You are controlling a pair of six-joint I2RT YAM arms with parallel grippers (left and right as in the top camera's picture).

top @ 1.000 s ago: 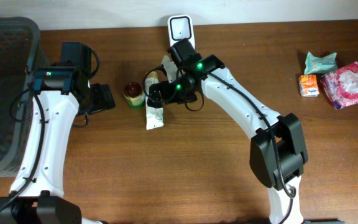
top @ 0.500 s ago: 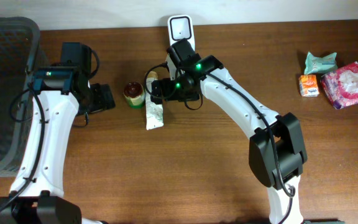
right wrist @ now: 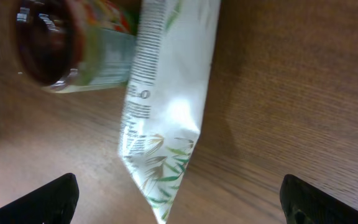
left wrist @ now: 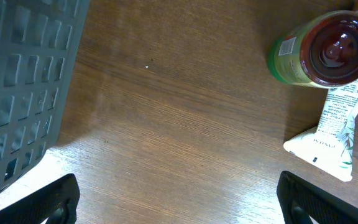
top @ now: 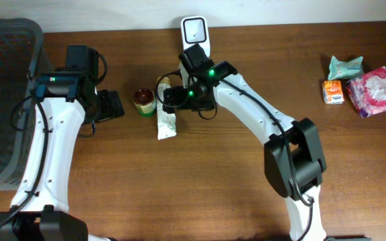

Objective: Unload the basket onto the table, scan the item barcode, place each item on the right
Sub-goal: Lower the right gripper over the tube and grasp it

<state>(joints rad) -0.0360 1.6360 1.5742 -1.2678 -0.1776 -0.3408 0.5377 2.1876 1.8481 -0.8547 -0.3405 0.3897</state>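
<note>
Over tube [top: 167, 124], right pincer [top: 168, 97] perhaps lower

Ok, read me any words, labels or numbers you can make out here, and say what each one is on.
No text can be read.
White tube: rows of print, too small and blurred.
Jar: green label, print blurred.
Pink packet: too small.

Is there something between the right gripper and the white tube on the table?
Nothing visible does. The right gripper hangs directly over the white tube, jaws open. The red-lidded jar sits close beside the tube and might crowd one jaw.
</note>
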